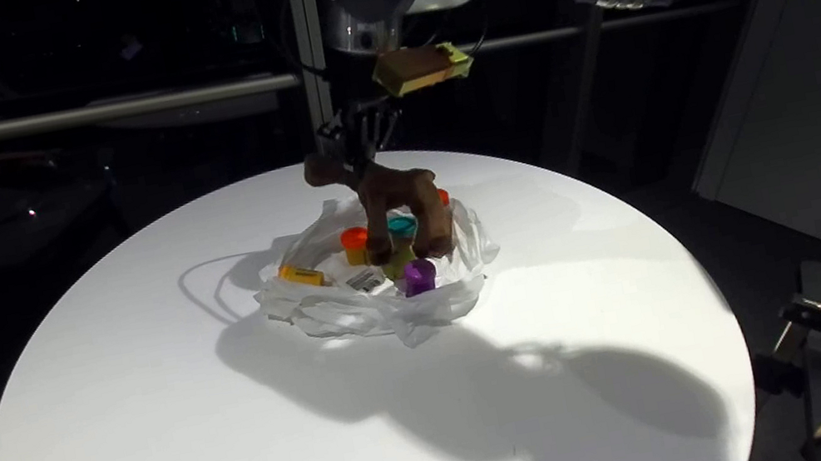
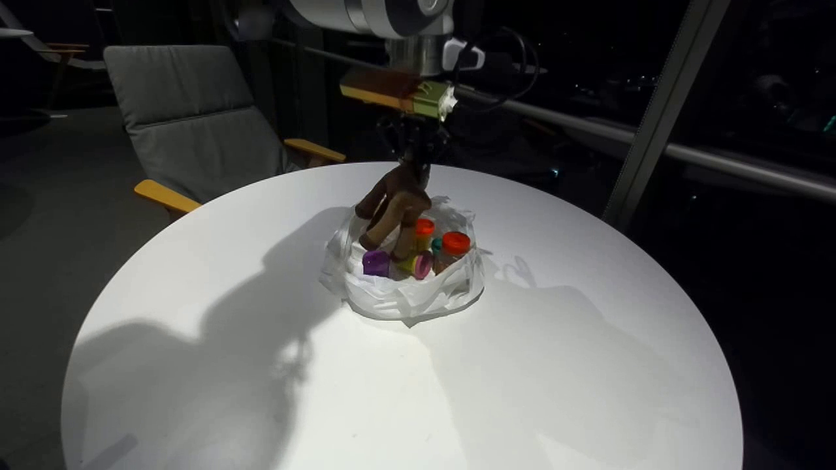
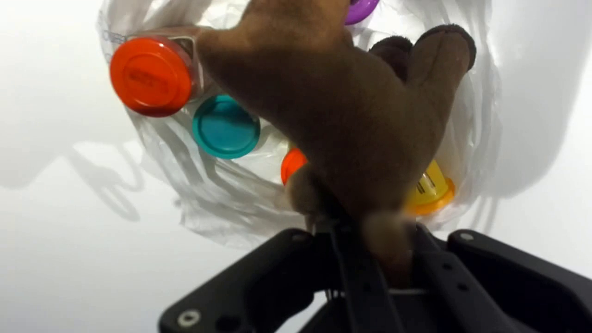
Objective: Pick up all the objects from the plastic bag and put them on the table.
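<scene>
The dark, two-fingered hand is closed around a narrow part, near one end, of a brown toy animal with stubby legs. From that off-centre grip the toy's long axis slants outward and down, so most of its length is hung to one side of the hand. Directly below, the thin, whitish, wrinkled plastic bag is overhung by the legs; whether its contents are touched by them cannot be told. Farther down, in the wrist view, a clear bottle with a red cap and a round teal lid are seen left of the hand, a yellow tub with an orange lid just ahead on the right. Outermost, the bag is surrounded by the large, round, white table. A straight lift seems called for before any sideways carry, since the film could be snagged.
</scene>
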You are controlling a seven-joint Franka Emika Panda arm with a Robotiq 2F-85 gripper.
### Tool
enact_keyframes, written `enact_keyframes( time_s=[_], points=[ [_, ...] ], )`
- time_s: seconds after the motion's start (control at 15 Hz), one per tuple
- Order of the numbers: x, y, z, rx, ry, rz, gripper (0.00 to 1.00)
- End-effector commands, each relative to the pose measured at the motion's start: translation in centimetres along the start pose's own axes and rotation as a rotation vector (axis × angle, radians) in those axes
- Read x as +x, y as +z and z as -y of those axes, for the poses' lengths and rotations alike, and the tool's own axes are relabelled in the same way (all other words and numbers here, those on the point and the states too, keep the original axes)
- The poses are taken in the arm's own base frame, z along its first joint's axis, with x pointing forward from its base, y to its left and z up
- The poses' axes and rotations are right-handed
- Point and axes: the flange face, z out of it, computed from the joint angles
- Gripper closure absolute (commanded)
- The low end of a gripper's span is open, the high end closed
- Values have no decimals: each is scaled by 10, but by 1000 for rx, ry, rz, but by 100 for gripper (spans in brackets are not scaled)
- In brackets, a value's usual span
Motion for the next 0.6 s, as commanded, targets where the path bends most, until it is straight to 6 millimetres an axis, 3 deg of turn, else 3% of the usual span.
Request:
enact_keyframes(
  time_s=[0.0, 0.13, 0.27, 0.53],
  points=[
    [-36, -71, -18, 17, 110, -89, 93],
    [-56, -96, -42, 11, 198, -115, 93],
    [-78, -110, -72, 1, 282, -101, 93],
    [-112, -109, -131, -15, 423, -43, 93]
  ],
)
